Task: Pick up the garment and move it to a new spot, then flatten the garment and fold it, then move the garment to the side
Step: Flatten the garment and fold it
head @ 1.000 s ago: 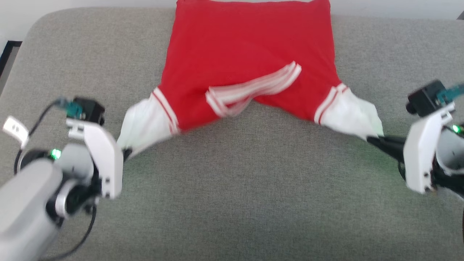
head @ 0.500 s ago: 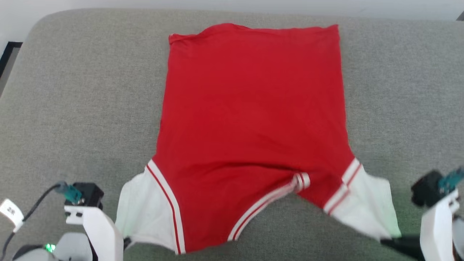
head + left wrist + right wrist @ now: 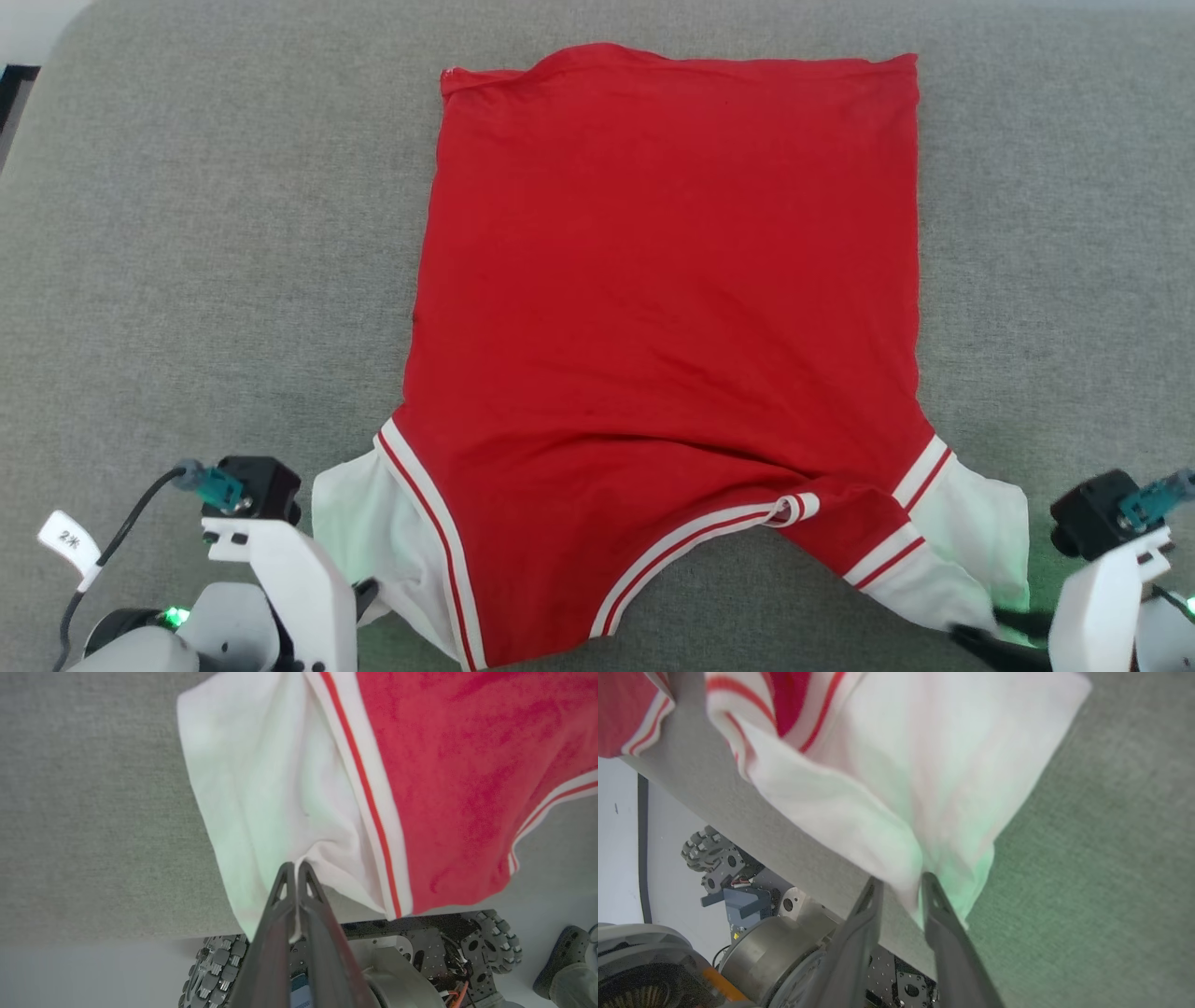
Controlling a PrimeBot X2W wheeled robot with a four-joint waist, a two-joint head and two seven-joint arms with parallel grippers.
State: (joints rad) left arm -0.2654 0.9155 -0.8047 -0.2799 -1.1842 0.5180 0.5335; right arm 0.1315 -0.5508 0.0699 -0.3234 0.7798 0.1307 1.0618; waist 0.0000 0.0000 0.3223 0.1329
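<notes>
Head view: garment lies spread on the grey cushion, sleeves nearest the robot; soft, light and limp, so sleeve hems look like the best hold. Left wrist view: left hand pinched tight on the white sleeve hem, low over the cushion's near edge. Right wrist view: right hand opening at the other sleeve's corner.

The garment is bright red with white sleeves — its white bands carry thin red stripes. The table is plain flecked grey.
</notes>
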